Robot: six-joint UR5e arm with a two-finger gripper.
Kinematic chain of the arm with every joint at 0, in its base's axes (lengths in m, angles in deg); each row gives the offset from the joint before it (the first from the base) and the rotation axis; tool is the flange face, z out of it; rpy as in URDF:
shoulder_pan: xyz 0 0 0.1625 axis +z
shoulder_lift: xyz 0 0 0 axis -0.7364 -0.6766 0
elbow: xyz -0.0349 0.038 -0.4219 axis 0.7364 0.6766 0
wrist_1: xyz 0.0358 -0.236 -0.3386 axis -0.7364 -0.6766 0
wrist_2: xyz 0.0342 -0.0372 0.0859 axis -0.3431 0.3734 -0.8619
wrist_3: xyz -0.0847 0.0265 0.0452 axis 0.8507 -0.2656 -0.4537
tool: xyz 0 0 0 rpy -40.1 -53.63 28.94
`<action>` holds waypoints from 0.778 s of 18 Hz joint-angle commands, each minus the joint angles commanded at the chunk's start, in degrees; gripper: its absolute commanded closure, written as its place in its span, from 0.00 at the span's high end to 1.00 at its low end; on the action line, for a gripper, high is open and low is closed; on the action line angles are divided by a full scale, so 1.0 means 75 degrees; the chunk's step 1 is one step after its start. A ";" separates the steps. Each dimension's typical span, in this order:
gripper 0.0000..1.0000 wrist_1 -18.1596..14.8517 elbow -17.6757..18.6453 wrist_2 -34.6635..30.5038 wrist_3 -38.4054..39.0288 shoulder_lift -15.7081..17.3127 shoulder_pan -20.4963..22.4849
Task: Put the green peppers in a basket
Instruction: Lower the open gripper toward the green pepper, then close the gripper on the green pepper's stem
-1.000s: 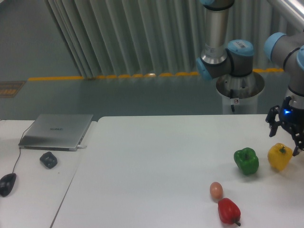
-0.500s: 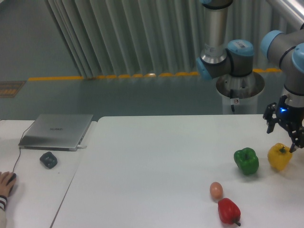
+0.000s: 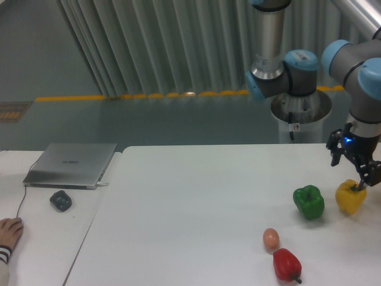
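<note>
- The end effector [image 3: 352, 168] hangs at the right edge of the view, just above and behind the yellow pepper [image 3: 350, 198].
- Its dark fingers are spread apart with nothing between them; a small blue light glows on its body.
- One finger tip sits close to the yellow pepper's stem, though contact cannot be told.
- The green pepper [image 3: 309, 201] stands on the white table [image 3: 196, 208], stem up, just left of the yellow one, with a small gap between them.
- The green pepper is free of the end effector, which is to its upper right.
- Nearer the front edge lies an egg [image 3: 271, 238], and just below and right of it a red pepper [image 3: 286, 264], lying with its stem toward the lower right.
- Egg and red pepper look nearly touching; both are apart from the green pepper.
- On a second table to the left rests a closed laptop [image 3: 71, 164], with a small dark lump [image 3: 61, 199] in front of it.
- A person's hand [image 3: 9, 231] lies at the lower left corner, a thin cable running up from it toward the laptop.
</note>
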 joint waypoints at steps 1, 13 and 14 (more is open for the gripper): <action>1.00 0.0000 0.0012 0.0000 0.0012 0.0000 0.0000; 1.00 0.0141 0.0164 -0.0035 0.0773 -0.0316 -0.0644; 1.00 0.0152 0.0153 -0.0035 0.0773 -0.0363 -0.0714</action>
